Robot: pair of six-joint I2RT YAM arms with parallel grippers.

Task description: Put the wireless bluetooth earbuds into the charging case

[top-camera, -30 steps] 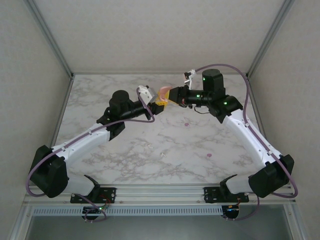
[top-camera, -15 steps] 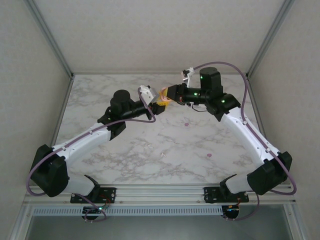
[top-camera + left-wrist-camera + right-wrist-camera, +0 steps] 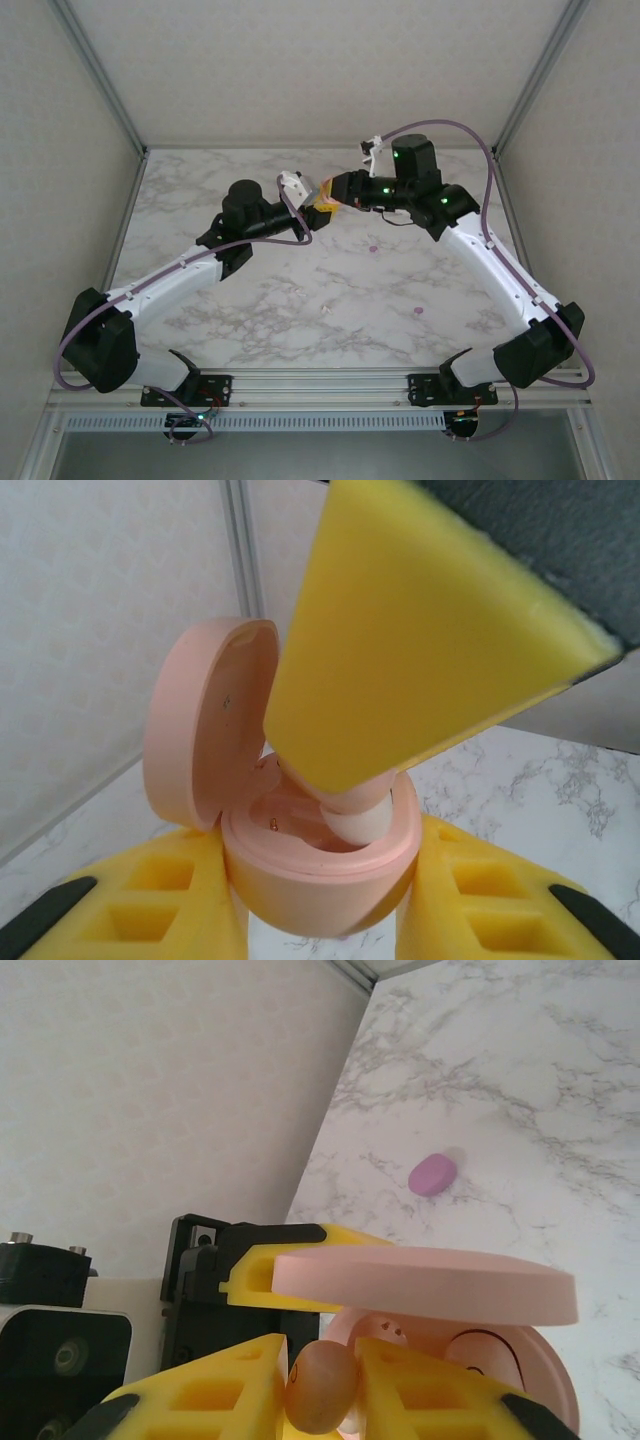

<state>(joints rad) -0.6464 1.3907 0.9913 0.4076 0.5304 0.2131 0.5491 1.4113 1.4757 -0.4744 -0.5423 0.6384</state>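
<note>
While left gripper (image 3: 320,880) clamps the case (image 3: 205,730), right gripper (image 3: 320,1352) seemingly pinches an earbud (image 3: 320,1390).

Left fingers (image 3: 160,910) and right fingers (image 3: 210,1400) tip-to-tip, both clamped.

Charging case (image 3: 320,880): peach-pink, rounded, clamped at its base between the jaws of the left gripper (image 3: 320,905) and held above the worktop. Its lid (image 3: 200,720) stands hinged open to one side, baring the inner wells. Peach earbud (image 3: 320,1385): a small glossy pebble between the jaws of the right gripper (image 3: 322,1390), its tip lowered into a well of the case. Two purple blobs lie loose on the worktop, well apart.
</note>
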